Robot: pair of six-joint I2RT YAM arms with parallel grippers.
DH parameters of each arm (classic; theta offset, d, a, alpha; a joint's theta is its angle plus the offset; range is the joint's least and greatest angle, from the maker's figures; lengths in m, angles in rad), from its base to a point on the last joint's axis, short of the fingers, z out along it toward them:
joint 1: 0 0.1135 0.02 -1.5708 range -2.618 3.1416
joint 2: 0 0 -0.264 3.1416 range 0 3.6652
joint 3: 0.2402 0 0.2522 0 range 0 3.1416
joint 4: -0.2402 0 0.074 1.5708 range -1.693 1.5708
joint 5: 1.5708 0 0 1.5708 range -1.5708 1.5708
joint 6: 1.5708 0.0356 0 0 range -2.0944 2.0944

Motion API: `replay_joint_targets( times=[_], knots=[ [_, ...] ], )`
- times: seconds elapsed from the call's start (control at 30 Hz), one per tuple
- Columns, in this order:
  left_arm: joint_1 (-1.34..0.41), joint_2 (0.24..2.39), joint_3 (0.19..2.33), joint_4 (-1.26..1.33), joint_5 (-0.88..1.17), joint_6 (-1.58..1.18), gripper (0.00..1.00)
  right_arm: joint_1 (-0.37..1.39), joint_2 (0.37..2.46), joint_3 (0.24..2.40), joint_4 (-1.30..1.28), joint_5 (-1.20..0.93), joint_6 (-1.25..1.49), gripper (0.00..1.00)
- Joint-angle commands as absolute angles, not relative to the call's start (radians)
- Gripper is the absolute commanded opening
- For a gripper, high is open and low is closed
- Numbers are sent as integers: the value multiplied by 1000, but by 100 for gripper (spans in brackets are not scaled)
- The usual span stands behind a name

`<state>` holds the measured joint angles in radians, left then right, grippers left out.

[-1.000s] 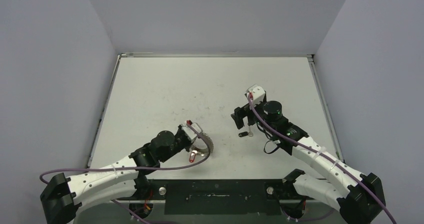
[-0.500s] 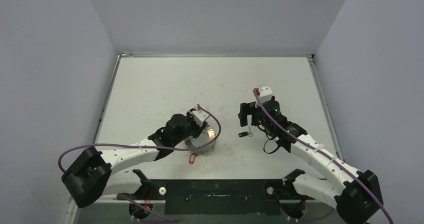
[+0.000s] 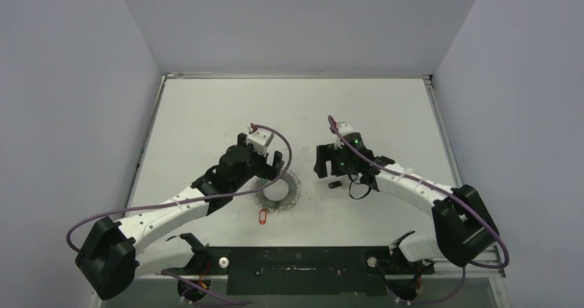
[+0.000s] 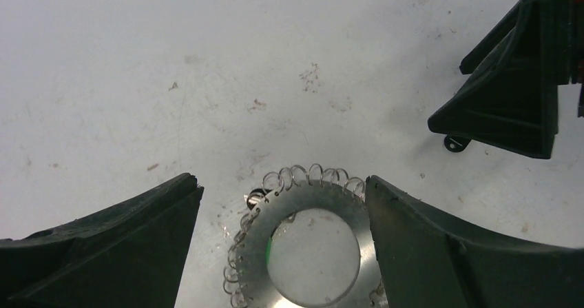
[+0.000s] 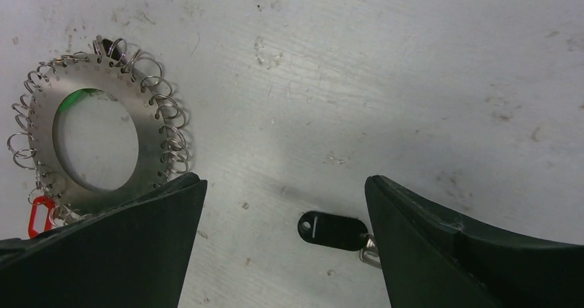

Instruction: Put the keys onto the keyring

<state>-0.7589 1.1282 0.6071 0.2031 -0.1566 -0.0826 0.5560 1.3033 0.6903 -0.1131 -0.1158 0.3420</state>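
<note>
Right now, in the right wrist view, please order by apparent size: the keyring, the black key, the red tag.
1. keyring, clearly largest.
2. black key, blade partly hidden.
3. red tag, looks smallest, but a finger covers part of it, so places two and three are unsure.

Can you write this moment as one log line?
left gripper: open above keyring; keyring: flat on table; right gripper: open above key; key: loose on table
</note>
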Motion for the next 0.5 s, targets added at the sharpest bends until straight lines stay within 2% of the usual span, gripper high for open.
replay_joint_targets(
  times=[0.0, 0.17, 0.27, 0.47],
  knots=[
    [-727, 1051, 601, -61, -203, -309, 88, 569, 1442, 788, -16, -239, 402, 86],
    [-698, 984, 519, -200, -170, -482, 87, 629, 1593, 869, -8, -292, 416, 73],
    [-686, 945, 454, -220, -151, -565, 83, 672, 1652, 895, -8, -305, 418, 63],
    [-661, 895, 364, -158, -109, -672, 66, 722, 1709, 885, 27, -321, 446, 43]
  ],
)
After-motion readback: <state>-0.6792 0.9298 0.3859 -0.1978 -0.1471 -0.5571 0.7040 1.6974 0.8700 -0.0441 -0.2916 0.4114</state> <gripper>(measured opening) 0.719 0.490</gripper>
